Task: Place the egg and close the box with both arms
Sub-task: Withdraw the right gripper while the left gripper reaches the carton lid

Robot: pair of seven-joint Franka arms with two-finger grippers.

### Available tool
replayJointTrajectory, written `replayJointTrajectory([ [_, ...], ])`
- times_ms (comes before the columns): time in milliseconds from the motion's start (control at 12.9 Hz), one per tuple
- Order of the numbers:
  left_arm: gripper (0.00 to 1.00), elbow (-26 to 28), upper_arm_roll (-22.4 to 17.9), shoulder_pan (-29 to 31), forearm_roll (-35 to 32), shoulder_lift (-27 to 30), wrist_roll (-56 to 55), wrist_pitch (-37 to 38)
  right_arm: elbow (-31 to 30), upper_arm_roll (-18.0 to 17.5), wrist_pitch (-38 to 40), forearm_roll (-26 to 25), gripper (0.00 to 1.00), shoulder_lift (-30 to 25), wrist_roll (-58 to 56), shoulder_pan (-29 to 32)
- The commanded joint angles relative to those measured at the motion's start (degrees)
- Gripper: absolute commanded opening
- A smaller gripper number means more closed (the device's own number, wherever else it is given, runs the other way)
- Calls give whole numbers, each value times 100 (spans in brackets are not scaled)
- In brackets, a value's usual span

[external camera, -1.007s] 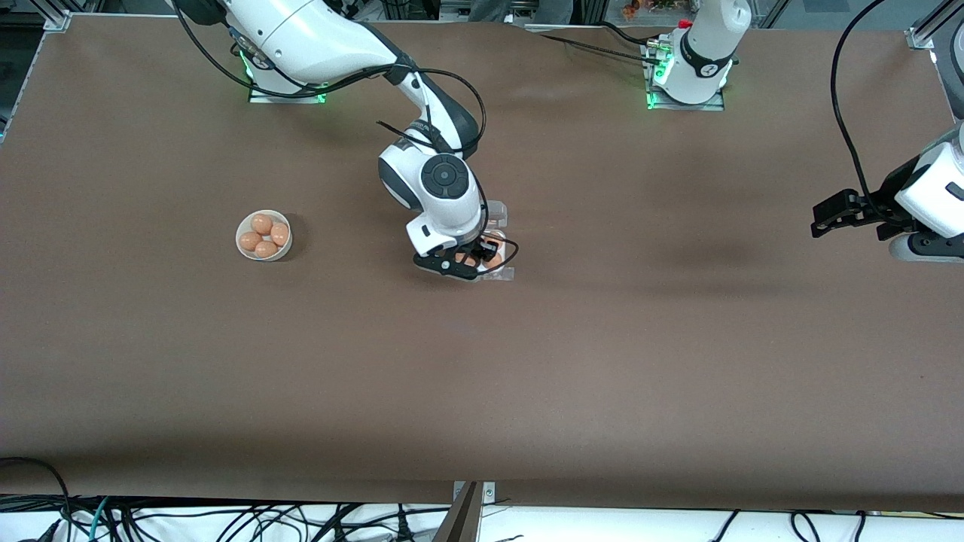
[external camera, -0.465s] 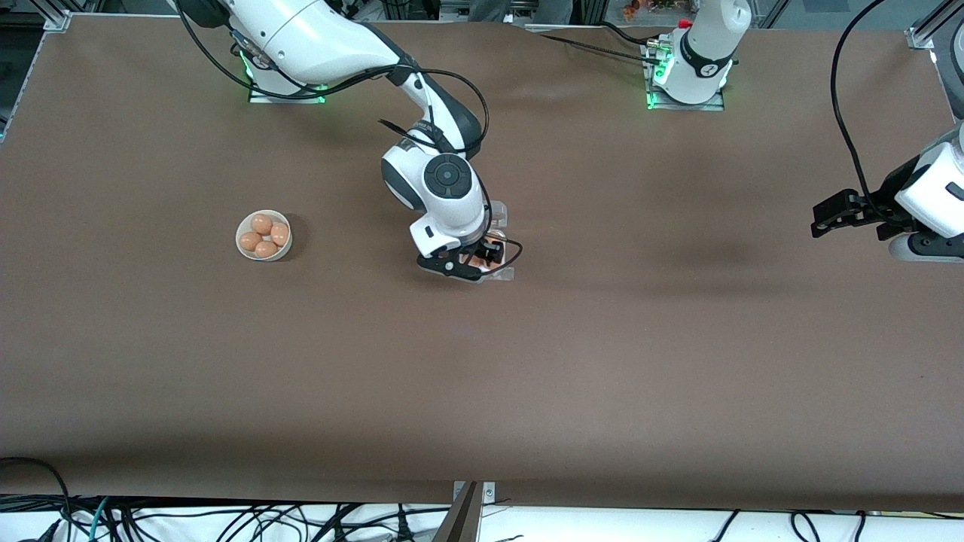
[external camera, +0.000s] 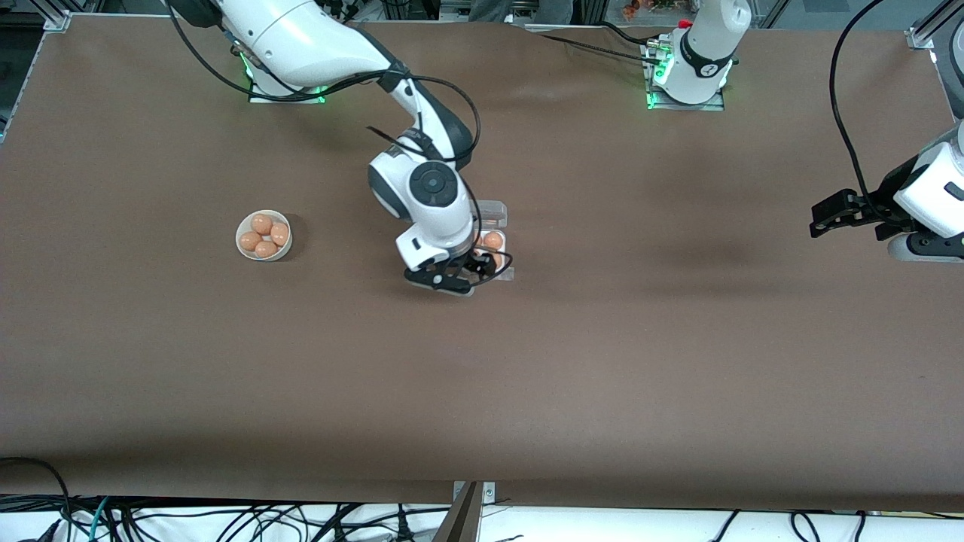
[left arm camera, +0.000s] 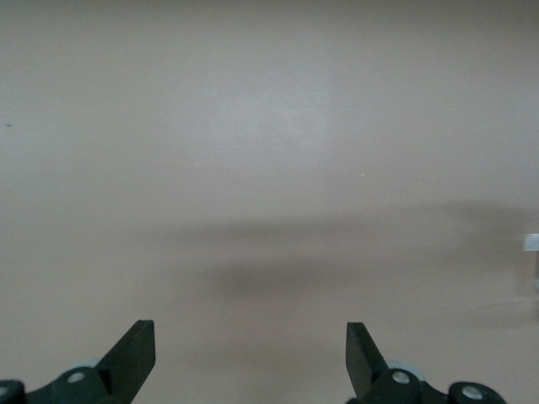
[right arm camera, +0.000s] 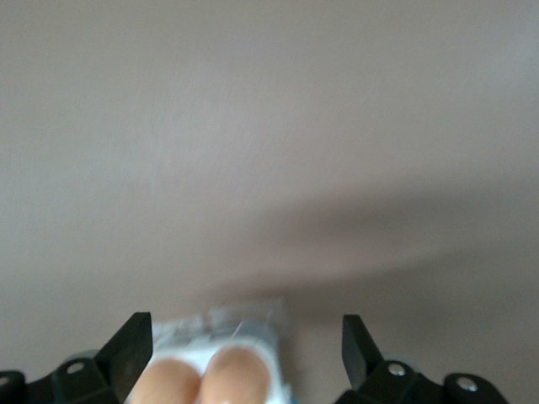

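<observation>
A white bowl (external camera: 263, 235) of eggs sits toward the right arm's end from the box (external camera: 491, 241). The right gripper (external camera: 450, 277) hangs over the box, fingers apart, empty. The left gripper (external camera: 827, 217) waits well away, fingers apart.

The right arm (external camera: 422, 188) is hanging over the box (external camera: 493, 245), blocking any reach from above. The bowl (external camera: 263, 235) is sitting well apart, toward the right arm's end. The left gripper (external camera: 828, 214) is waiting over bare table (external camera: 602, 361).
</observation>
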State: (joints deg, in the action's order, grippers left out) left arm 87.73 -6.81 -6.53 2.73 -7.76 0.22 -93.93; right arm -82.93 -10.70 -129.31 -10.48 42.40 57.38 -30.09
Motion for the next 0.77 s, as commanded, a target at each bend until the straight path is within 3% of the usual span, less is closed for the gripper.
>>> replayJointTrajectory([
  [0,100,-169,30,-145,438,-67,-616,68,-3,-2,440,-42,100,-319,-568,362],
  [465,98,-134,21,-979,658,-67,-1671,120,5,7,1705,168,100,-995,-1982,1337],
  [697,67,-160,21,-1831,1184,-234,-3103,305,-117,243,1988,442,100,-1548,-2896,1663],
])
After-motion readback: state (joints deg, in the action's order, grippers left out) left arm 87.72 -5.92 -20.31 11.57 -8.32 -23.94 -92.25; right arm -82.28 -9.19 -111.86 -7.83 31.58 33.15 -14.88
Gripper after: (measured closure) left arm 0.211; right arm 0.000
